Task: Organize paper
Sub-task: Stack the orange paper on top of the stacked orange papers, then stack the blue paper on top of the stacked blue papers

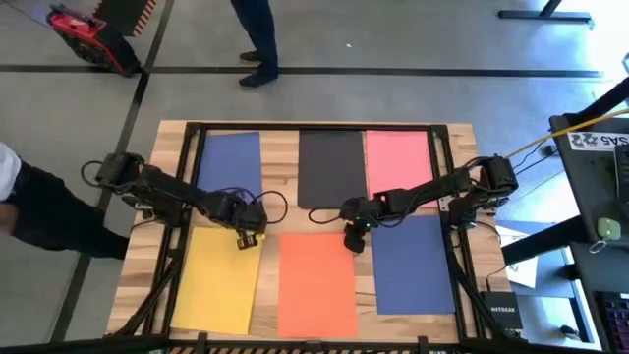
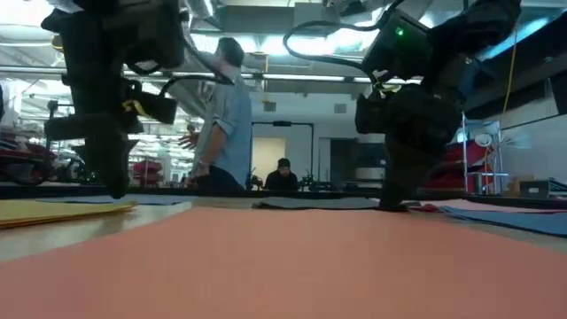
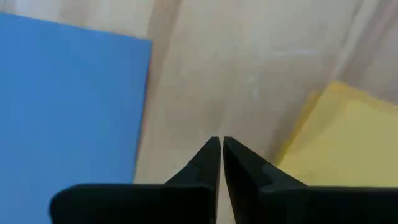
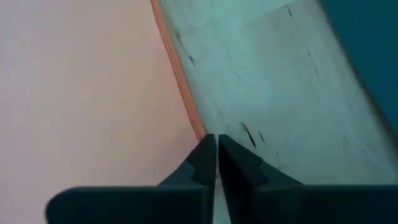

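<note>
Paper sheets: flat orange sheet [image 1: 317,283] beside right gripper [image 1: 353,241], closed, empty, at top-right corner; yellow sheet [image 1: 217,280] beside left gripper [image 1: 250,239], closed, empty.

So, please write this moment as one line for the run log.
left gripper: shut, at yellow sheet corner | right gripper: shut, at orange sheet edge | six sheets flat on table

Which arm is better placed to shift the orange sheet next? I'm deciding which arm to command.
Probably the right. The right gripper, fingers shut, sits at the orange sheet's top right corner. The left gripper, also shut, is by the yellow sheet, farther off.
</note>
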